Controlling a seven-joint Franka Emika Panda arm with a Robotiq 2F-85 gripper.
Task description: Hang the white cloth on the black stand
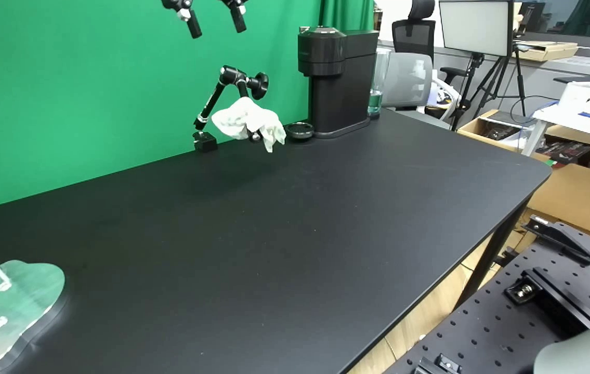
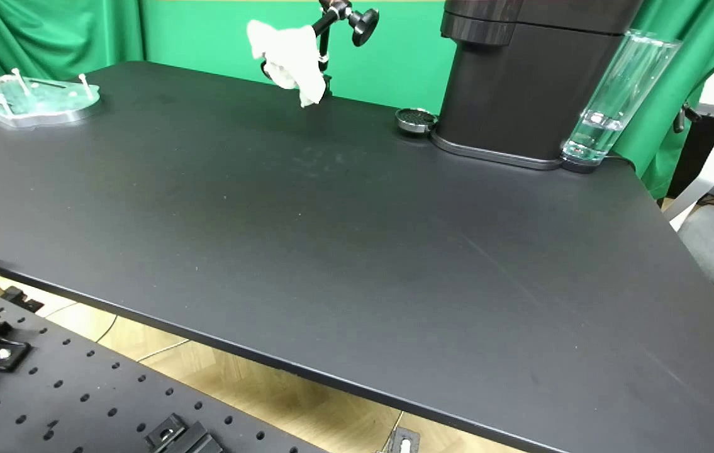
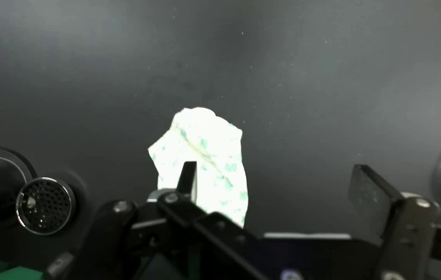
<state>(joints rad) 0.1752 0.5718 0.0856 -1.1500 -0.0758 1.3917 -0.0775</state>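
Note:
The white cloth [image 1: 250, 118] is draped in a crumpled bundle over the upper end of the black stand [image 1: 212, 106], off the table. The cloth [image 2: 290, 56] hangs on the stand [image 2: 325, 25] in both exterior views; part of the stand's arm is hidden under it. My gripper [image 1: 217, 28] is at the top edge of an exterior view, above the cloth, with its fingers apart. In the wrist view the gripper [image 3: 275, 167] is wide open and empty. The cloth [image 3: 208, 163], with green spots, lies below and behind the left finger.
A black coffee machine [image 1: 336, 83] with a clear water tank [image 1: 378, 83] stands right of the cloth. A round metal-rimmed piece [image 2: 416, 121] is at its foot. A green-topped board with white pegs [image 1: 19, 301] lies on the black table [image 1: 274, 249]. A green backdrop [image 1: 92, 78] stands behind.

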